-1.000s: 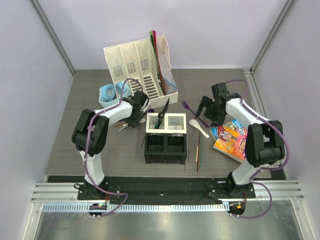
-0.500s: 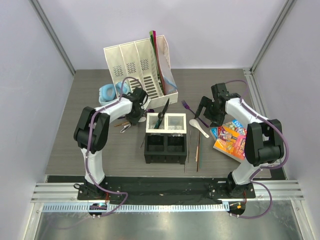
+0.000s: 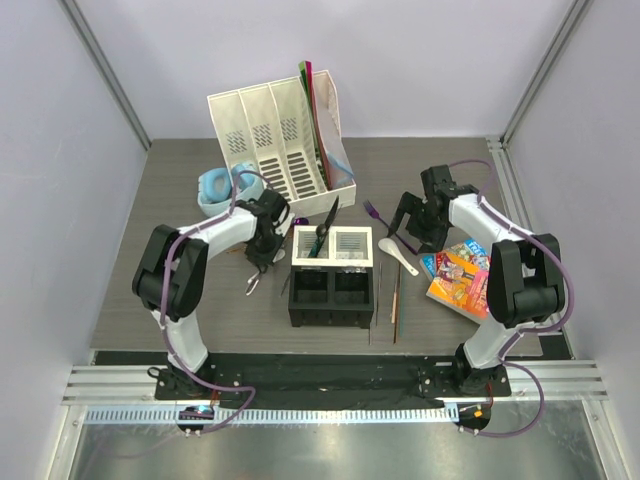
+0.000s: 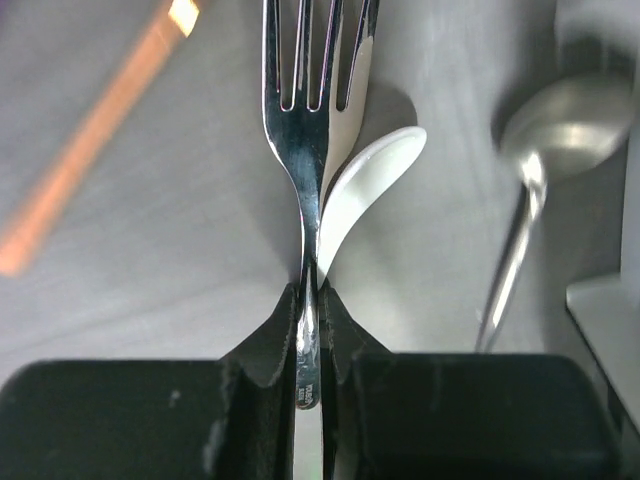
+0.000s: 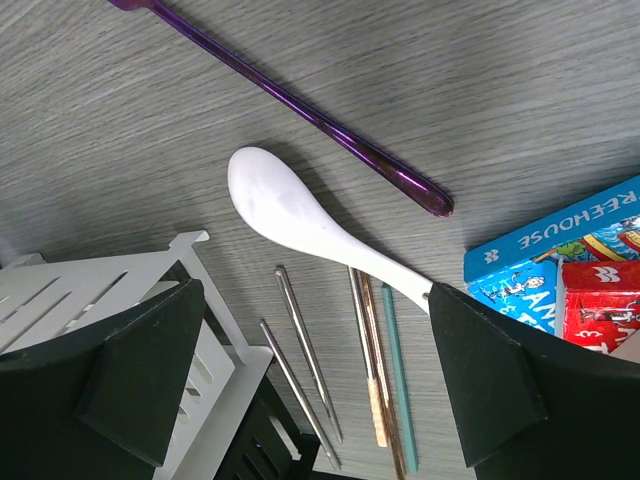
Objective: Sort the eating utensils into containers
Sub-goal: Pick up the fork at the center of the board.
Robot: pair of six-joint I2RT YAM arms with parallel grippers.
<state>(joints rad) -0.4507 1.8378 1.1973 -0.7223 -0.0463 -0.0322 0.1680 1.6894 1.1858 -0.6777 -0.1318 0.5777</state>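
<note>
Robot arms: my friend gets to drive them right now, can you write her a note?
Left tool: shut on the handle of the shiny metal fork.
Right tool: open, over the white ceramic soup spoon.
Done: two dark utensils stand in a white cell of the square black-and-white caddy.
Left: the fork, that spoon, a second white spoon and a metal spoon near the left tool, the long purple plastic utensil, and the thin sticks beside the caddy.
</note>
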